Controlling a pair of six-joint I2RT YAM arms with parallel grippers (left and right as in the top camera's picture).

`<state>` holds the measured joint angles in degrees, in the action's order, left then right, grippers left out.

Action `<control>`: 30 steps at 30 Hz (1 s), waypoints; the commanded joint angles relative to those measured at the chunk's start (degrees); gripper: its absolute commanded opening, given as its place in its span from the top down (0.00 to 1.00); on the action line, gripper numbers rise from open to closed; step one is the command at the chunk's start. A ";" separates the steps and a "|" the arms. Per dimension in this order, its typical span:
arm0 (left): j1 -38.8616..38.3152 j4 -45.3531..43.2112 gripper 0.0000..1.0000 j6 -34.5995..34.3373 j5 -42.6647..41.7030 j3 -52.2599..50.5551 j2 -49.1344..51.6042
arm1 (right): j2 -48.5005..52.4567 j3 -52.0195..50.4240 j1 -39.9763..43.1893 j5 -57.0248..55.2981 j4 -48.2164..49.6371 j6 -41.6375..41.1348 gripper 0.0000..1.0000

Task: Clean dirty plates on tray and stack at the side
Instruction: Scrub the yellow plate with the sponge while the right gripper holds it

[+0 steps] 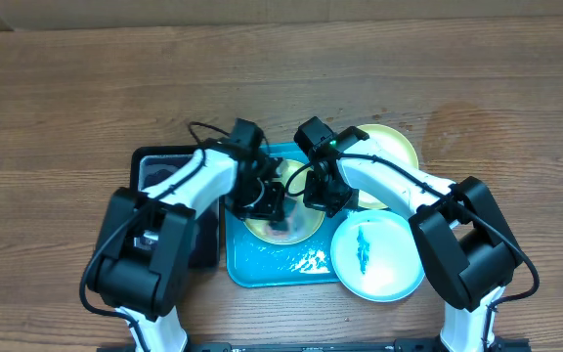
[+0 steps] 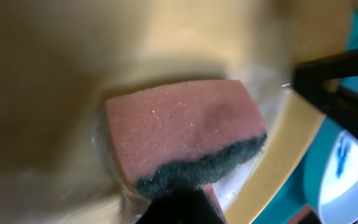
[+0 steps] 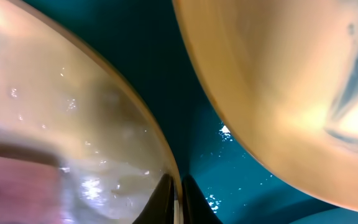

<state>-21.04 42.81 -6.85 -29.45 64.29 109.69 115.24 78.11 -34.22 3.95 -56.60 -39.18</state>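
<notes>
A yellow-green rimmed plate [image 1: 299, 223] lies wet in the turquoise tray [image 1: 262, 269]. My left gripper [image 1: 274, 207] is shut on a pink sponge with a dark green underside [image 2: 185, 134] and presses it on this plate [image 2: 55, 74]. My right gripper [image 1: 319, 200] is shut on the plate's right rim; in the right wrist view its fingers [image 3: 178, 199] pinch the rim of the plate [image 3: 73, 124]. A second yellow-green plate [image 1: 391, 149] sits at the tray's far right corner. A light blue plate [image 1: 374, 259] with a teal smear overlaps the tray's right edge.
A smaller black tray [image 1: 162, 171] lies left of the turquoise tray, partly under my left arm. Water or foam glints on the tray floor [image 1: 306, 262]. Bare wooden table lies all around.
</notes>
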 commanded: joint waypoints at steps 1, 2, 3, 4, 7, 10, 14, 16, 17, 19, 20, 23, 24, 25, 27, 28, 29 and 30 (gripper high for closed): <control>-3.63 -3.34 0.96 -0.74 -2.93 -1.44 2.51 | 1.92 -1.66 0.22 -3.54 -0.15 -0.90 0.96; -3.96 -4.22 0.96 -2.10 -2.25 -1.44 2.51 | 1.92 -1.66 0.22 -3.30 -0.15 -0.90 0.96; -4.11 -5.01 0.96 -3.39 -1.57 -1.44 2.51 | 1.92 -1.66 0.22 -2.97 -0.15 -0.90 0.96; -4.11 -5.55 0.96 -4.13 -0.94 -1.44 2.51 | 1.92 -1.66 0.22 -2.71 -0.15 -0.90 0.96; -3.82 -7.87 0.96 -7.28 2.69 -1.44 2.51 | 1.92 -1.66 0.22 -2.25 -0.15 -0.90 0.96; -2.93 -11.91 0.96 -10.51 5.70 -1.44 2.51 | 1.92 -1.66 0.22 -2.25 -0.13 -0.90 0.96; -2.03 -17.49 0.96 -16.00 8.87 -1.44 2.51 | 1.92 -1.66 0.22 -2.12 -0.17 -0.92 0.96; -1.70 -19.50 0.96 -18.47 11.02 -1.44 2.51 | 1.92 -1.66 0.22 -2.14 -0.39 -0.92 0.96; -1.62 -20.33 0.96 -19.69 12.81 -1.44 2.51 | 1.92 -1.66 0.22 -2.14 -0.57 -0.92 0.96; -1.42 -20.85 0.96 -20.72 15.58 -1.44 2.51 | 1.92 -1.66 0.22 -2.16 -0.83 -0.92 0.96; -1.31 -20.83 0.96 -20.96 17.42 -1.44 2.51 | 1.92 -1.66 0.22 -2.16 -0.94 -0.92 0.96; -0.72 -19.61 0.96 -21.11 23.23 -1.44 2.51 | 1.92 -1.66 0.22 -2.14 -0.98 -0.92 0.96; -0.55 -18.97 0.96 -21.27 25.03 -1.44 2.51 | 1.92 -1.66 0.22 -2.16 -0.98 -0.92 0.96; -0.24 -18.05 0.96 -21.29 26.91 -1.44 2.51 | 1.92 -1.66 0.22 -2.16 -0.98 -0.92 0.96; 0.42 -16.04 0.96 -21.29 29.99 -1.44 2.51 | 1.92 -1.66 0.22 -2.16 -0.94 -0.92 0.96; 0.87 -14.62 0.96 -21.44 31.50 -1.44 2.51 | 1.92 -1.66 0.22 -2.16 -0.87 -0.92 0.96; 1.22 -13.62 0.96 -21.77 32.63 -1.44 2.51 | 1.92 -1.66 0.22 -2.14 -0.81 -0.92 0.96; 1.62 -12.48 0.96 -21.94 33.77 -1.44 2.51 | 1.92 -1.66 0.22 -2.16 -0.72 -0.94 0.96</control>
<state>-23.31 27.11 -27.40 -14.74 65.04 109.56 115.24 78.11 -33.80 4.08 -56.47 -39.40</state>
